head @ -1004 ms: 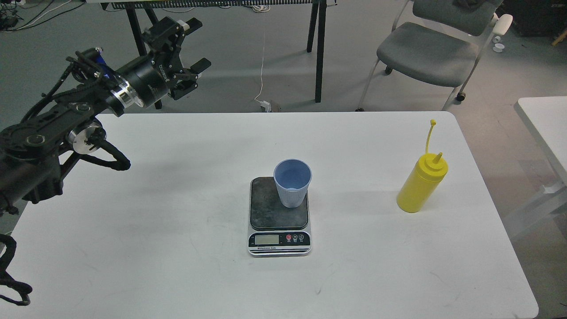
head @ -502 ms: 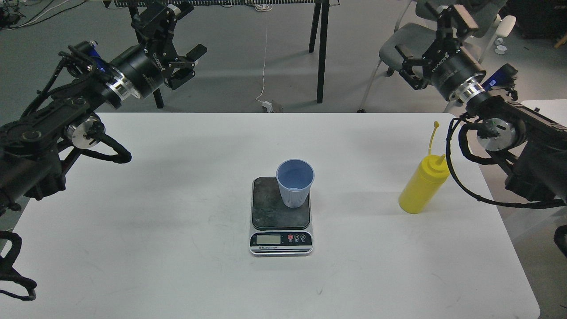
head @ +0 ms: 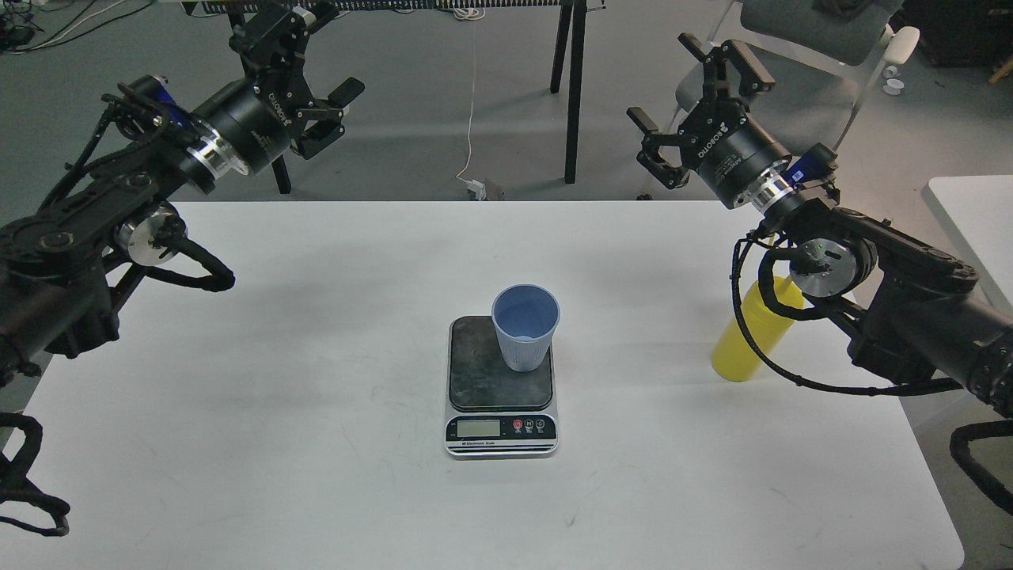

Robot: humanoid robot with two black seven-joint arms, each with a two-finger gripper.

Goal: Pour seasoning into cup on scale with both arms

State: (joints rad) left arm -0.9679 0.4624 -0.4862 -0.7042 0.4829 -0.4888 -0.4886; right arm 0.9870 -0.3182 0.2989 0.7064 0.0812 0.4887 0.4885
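The light-blue ribbed cup (head: 525,328) stands upright on the back right of the scale's dark plate (head: 484,372). The scale sits at the middle of the white table, display facing me. The yellow seasoning bottle (head: 742,340) stands at the right of the table; its top and nozzle are hidden behind my right arm. My left gripper (head: 316,59) is open and empty, high beyond the table's back left edge. My right gripper (head: 690,91) is open and empty, high beyond the back right edge, above and left of the bottle.
The white table (head: 316,412) spreads around the scale. A grey chair (head: 807,55) and black table legs (head: 571,87) stand on the floor behind. Another white table's corner (head: 969,214) is at the far right.
My right arm came into view from the right and swung left, so it now covers the bottle's top. My left gripper rose slightly. Cup, scale and bottle have not moved.
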